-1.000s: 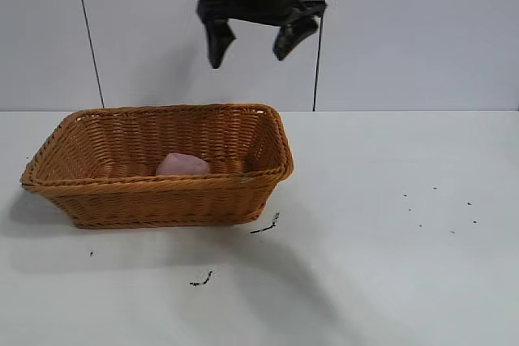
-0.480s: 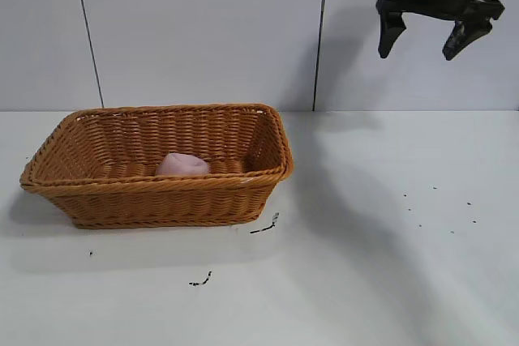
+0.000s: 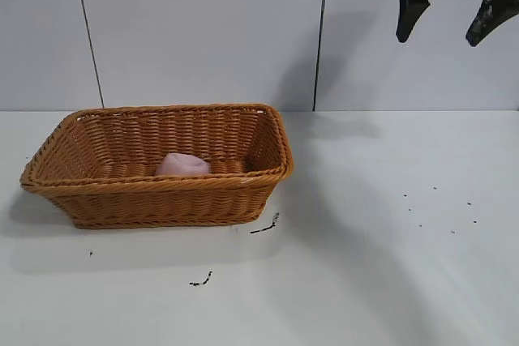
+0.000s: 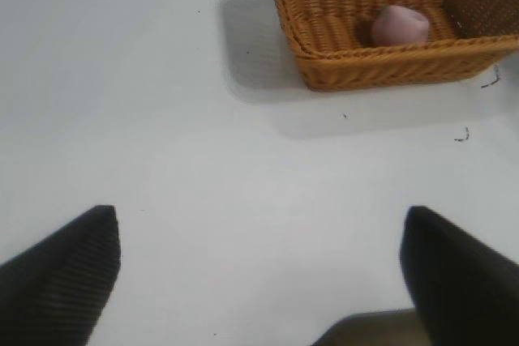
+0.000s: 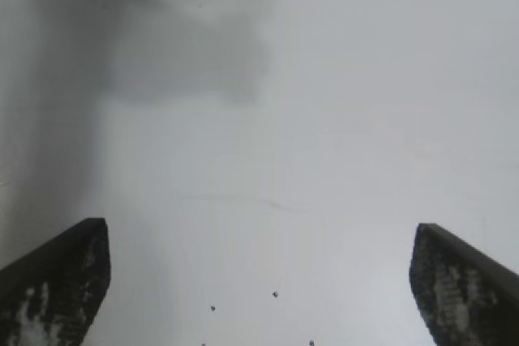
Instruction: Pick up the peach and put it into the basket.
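Since 1 s earlier, right gripper (image 3: 452,18) had swung from above basket (image 3: 243,180) to upper right w/ jaws wide, empty; peach (image 3: 182,164) lay inside, so task looked done; next: park; left gripper (image 4: 259,269) likewise open, idle.

The basket (image 3: 158,164) stands on the table's (image 3: 389,265) left part, its top open, with the peach (image 3: 182,164) on its floor. Right of it the table lies bare save small dark specks (image 3: 438,208).
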